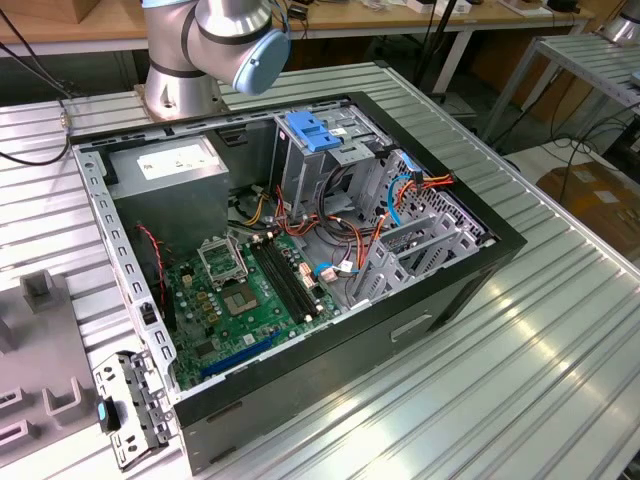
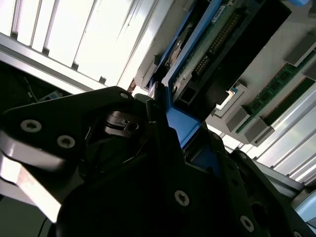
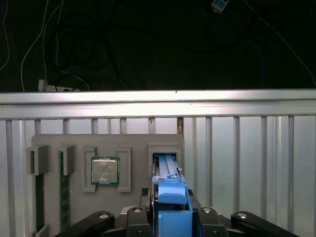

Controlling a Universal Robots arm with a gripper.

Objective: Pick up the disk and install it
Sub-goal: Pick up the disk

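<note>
Hand (image 3: 173, 217) closed on the disk (image 3: 170, 192): in the first wrist view its two dark fingers (image 3: 148, 217) sit flush against either side of the blue carrier rail, with no gap showing. In the second wrist view the same blue rail (image 2: 180, 123) runs into the hand (image 2: 148, 163), and the disk's circuit-board face (image 2: 207, 54) is exposed beyond it.

Disk position: on edge, far end in its own pocket of the grey holder tray (image 3: 133, 140), which lies on the ribbed metal tabletop (image 3: 247, 163). Cannot tell whether it has lifted at all.

Step, as judged: the pick-up, with the grasp made and the install not begun. Getting it clear calls for a straight pull along the pocket walls, without twist, so that the rails don't bind.

Holder tray contents:
- A processor chip (image 3: 104, 170) lies flat in the pocket beside the disk.
- Memory sticks (image 3: 64, 197) stand on edge in slots further along.

Computer case (image 1: 440, 290), lid off, well apart from the tray:
- motherboard (image 1: 250, 290) on the floor
- grey power supply (image 1: 170, 170) in a corner
- drive cage (image 1: 330, 170) topped by a blue bracket (image 1: 315, 130)
- loose cables (image 1: 420, 185)
</note>
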